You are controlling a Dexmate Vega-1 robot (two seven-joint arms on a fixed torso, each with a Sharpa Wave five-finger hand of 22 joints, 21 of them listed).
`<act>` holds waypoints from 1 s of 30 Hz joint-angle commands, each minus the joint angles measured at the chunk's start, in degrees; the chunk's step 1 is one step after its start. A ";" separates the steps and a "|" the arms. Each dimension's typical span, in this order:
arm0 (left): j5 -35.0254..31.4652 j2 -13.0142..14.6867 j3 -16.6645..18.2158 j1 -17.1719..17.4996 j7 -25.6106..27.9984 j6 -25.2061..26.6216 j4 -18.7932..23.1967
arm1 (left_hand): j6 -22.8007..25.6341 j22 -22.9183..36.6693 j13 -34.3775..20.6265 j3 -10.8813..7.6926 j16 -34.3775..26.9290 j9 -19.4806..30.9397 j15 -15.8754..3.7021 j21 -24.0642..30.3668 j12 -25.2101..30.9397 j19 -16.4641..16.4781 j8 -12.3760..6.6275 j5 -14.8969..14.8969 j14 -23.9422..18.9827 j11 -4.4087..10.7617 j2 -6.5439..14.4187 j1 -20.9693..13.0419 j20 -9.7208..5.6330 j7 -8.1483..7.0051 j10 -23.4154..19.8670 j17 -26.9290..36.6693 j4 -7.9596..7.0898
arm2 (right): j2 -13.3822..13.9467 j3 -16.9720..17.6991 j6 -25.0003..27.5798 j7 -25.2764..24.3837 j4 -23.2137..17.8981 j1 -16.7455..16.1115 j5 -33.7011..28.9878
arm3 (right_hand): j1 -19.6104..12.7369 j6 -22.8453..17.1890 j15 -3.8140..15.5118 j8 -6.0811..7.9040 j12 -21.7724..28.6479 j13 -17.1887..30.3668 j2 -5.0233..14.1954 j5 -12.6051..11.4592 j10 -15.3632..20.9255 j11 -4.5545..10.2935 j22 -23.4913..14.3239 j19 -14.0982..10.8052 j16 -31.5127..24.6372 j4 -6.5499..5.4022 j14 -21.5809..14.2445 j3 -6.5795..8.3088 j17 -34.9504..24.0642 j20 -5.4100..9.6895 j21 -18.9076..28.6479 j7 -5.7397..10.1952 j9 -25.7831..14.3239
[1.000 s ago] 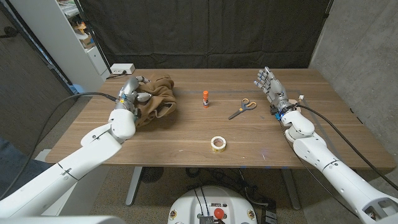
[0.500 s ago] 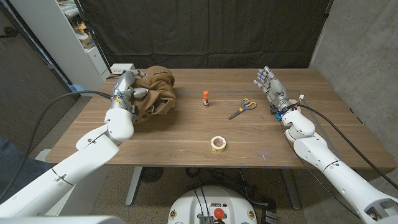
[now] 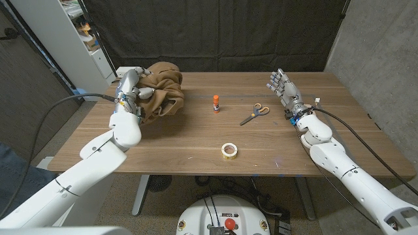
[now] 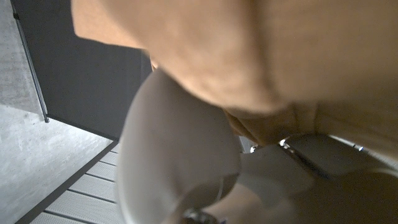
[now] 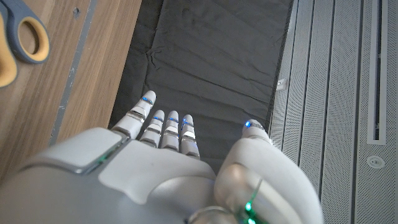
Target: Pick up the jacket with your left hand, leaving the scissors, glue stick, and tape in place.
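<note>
My left hand (image 3: 132,90) grips the brown jacket (image 3: 163,91) at the table's far left and holds it bunched up, its lower folds hanging toward the wood. In the left wrist view the tan cloth (image 4: 249,56) presses close over my hand (image 4: 180,162). The glue stick (image 3: 215,103) stands upright near the middle of the table. The scissors (image 3: 255,113) with orange handles lie to its right, their handles (image 5: 18,40) also in the right wrist view. The tape roll (image 3: 228,151) lies nearer the front edge. My right hand (image 3: 282,87) is held above the table's right side, open, fingers straight (image 5: 163,127).
A white power strip (image 3: 128,72) lies at the table's far left corner. A white shelf unit (image 3: 85,36) stands beyond the left edge. A dark curtain hangs behind the wooden table (image 3: 196,140).
My left hand has risen and drawn back toward the far left corner, lifting the jacket higher off the table. My right hand, scissors, glue stick and tape have stayed still.
</note>
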State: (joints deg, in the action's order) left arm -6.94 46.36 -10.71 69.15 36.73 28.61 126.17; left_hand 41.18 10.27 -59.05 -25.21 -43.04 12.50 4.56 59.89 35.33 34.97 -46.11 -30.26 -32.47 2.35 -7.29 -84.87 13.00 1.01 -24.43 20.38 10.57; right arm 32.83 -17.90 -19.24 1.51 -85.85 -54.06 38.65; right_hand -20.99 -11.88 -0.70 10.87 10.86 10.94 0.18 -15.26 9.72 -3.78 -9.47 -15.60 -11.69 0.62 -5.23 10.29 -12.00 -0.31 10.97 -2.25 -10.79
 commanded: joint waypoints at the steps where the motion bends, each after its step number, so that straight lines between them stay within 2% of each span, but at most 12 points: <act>1: -2.37 -0.97 0.15 -2.36 -1.28 2.10 2.10 | 0.55 0.12 -0.39 -1.21 -0.44 32.57 -8.83 0.38 -0.20 16.33 -2.51 -0.44 -8.28 -0.05 8.64 -8.33 -22.13 -0.30 -0.45 30.53 -0.78 | -0.16 0.01 0.19 1.00 1.45 0.78 0.65 | -0.05 -0.54 -0.05 0.49 0.52 0.13 0.40 -0.35 0.39 -0.12 -0.32 -0.38 -0.28 0.07 -0.32 -0.32 -0.09 -0.16 -0.01 -0.06 -0.14; 5: -3.27 -1.06 0.03 -3.25 -1.70 3.85 3.12 | 0.56 0.09 -0.75 -1.22 -0.46 32.67 -8.92 0.57 -0.26 16.20 -2.60 -0.50 -8.29 -0.19 8.66 -8.33 -22.12 -0.22 -0.55 30.51 -0.82 | -0.46 -0.08 -0.17 1.38 2.12 1.05 0.74 | -0.07 -0.58 -0.06 0.50 0.51 0.13 0.43 -0.36 0.37 -0.09 -0.32 -0.39 -0.26 0.09 -0.29 -0.33 -0.09 -0.13 0.00 -0.06 -0.14; 17: -4.29 -0.68 0.55 -4.81 -3.48 4.30 3.77 | 0.69 0.03 -1.86 -1.29 -0.60 32.68 -8.94 1.17 -0.52 15.87 -2.74 -0.74 -8.34 0.10 8.55 -8.23 -22.29 -0.32 -0.67 30.63 -0.86 | -0.36 0.36 -0.60 0.95 1.62 0.48 0.84 | -0.11 -0.57 -0.06 0.49 0.49 0.13 0.50 -0.36 0.36 -0.01 -0.32 -0.38 -0.23 0.14 -0.22 -0.36 -0.09 -0.08 -0.01 -0.06 -0.14; 30: -6.84 0.14 2.43 -3.19 -3.89 5.40 7.76 | 0.67 0.01 -2.75 -1.33 -0.70 32.81 -8.98 1.69 -0.76 15.64 -2.88 -0.90 -8.39 0.17 8.49 -8.21 -22.39 -0.44 -0.77 30.66 -0.85 | -0.05 0.92 -0.88 0.18 0.12 -0.78 0.99 | -0.11 -0.61 0.01 0.49 0.50 0.13 0.54 -0.36 0.39 -0.16 -0.32 -0.39 -0.24 0.17 -0.26 -0.41 -0.09 -0.10 -0.01 -0.06 -0.14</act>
State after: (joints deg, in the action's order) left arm -11.94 46.00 -9.71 65.08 33.51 32.95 131.08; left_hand 41.34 9.97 -61.50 -25.20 -43.27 12.50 4.58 61.34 34.72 34.74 -46.13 -30.56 -32.48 2.66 -7.51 -85.09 12.77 0.80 -24.74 20.41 10.56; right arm 32.55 -17.42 -19.92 2.29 -84.67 -53.98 39.45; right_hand -20.99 -11.88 -0.71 10.87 10.86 10.94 0.18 -15.26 9.72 -3.79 -9.46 -15.60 -11.69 0.86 -5.22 10.05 -12.00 -0.31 10.97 -2.25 -10.79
